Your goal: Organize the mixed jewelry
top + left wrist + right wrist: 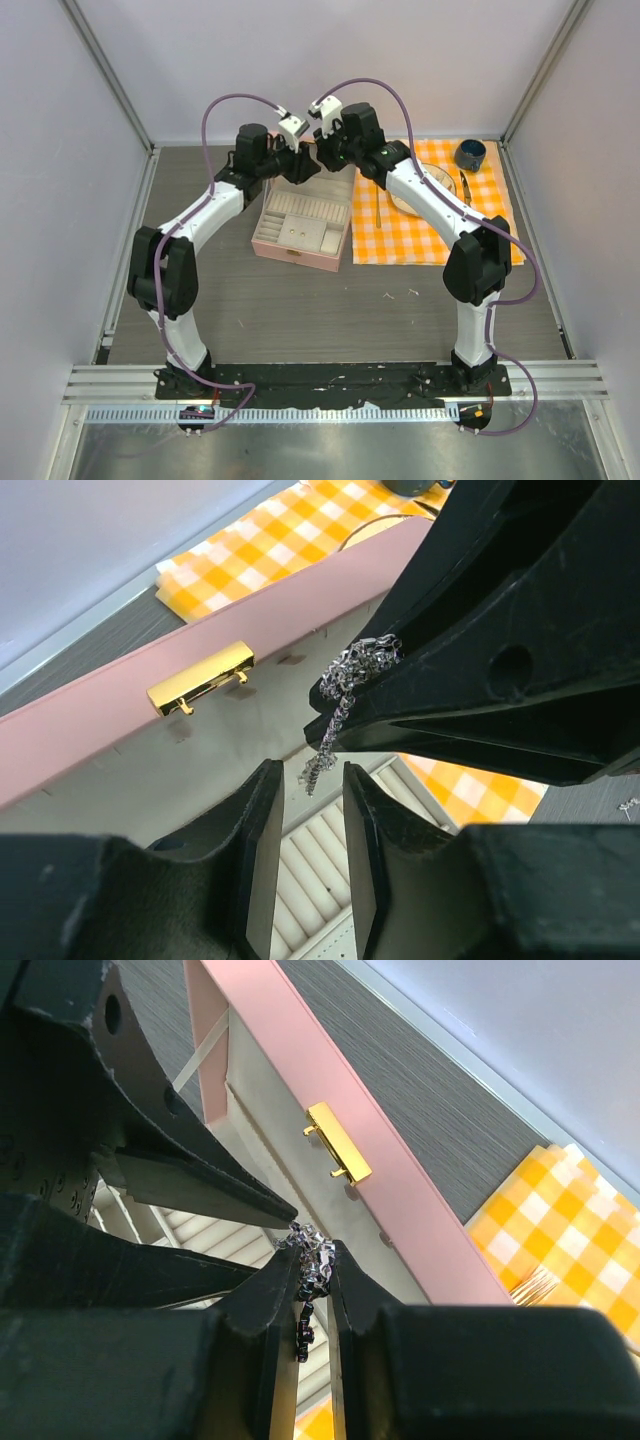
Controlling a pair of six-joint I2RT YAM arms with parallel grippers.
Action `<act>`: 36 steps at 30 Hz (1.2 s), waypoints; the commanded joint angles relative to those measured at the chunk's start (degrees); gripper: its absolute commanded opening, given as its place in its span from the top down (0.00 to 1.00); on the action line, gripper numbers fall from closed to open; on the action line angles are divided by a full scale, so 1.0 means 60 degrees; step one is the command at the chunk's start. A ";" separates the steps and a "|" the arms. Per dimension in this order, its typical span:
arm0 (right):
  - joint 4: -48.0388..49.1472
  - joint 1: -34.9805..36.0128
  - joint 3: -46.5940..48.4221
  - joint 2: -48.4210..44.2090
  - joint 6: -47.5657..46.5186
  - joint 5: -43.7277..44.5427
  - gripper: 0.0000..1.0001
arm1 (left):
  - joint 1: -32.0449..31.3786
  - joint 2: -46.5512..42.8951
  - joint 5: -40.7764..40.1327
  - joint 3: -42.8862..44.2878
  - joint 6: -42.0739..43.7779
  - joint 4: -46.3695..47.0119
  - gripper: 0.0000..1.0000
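The thin silvery chain (312,1250) is bunched between the fingertips of my right gripper (313,1258), which is shut on it; a short end hangs down. In the left wrist view the chain (350,675) dangles from the right gripper's black fingers (480,670), and its loose end hangs just above the tips of my left gripper (308,780), which is open. Both grippers (298,168) (324,152) meet above the back of the open pink case (300,232). A few tiny pale bits (395,295) lie on the table in front.
The case's raised lid (140,730) with a gold clasp (200,678) stands just behind the grippers. An orange checked cloth (430,225) on the right holds a cream plate (425,188), a gold fork (378,205) and a dark blue cup (469,154).
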 commanded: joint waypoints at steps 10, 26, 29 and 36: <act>0.0264 0.0001 -0.0034 -0.0606 0.0110 -0.0104 0.99 | -0.0057 0.0182 0.0231 0.0610 -0.0240 0.0360 0.76; 0.0279 0.0001 -0.0195 -0.0737 0.0051 0.0028 0.99 | -0.0057 0.0328 0.0055 0.0669 -0.0255 0.0360 1.00; 0.0308 0.0001 -0.0210 -0.0781 -0.0007 0.0087 0.99 | -0.0057 0.0299 -0.0061 0.0596 -0.0196 0.0360 1.00; 0.0293 0.0001 -0.0341 -0.0826 -0.0212 0.0394 0.99 | 0.0001 0.0138 -0.0618 0.0376 -0.0020 0.0360 1.00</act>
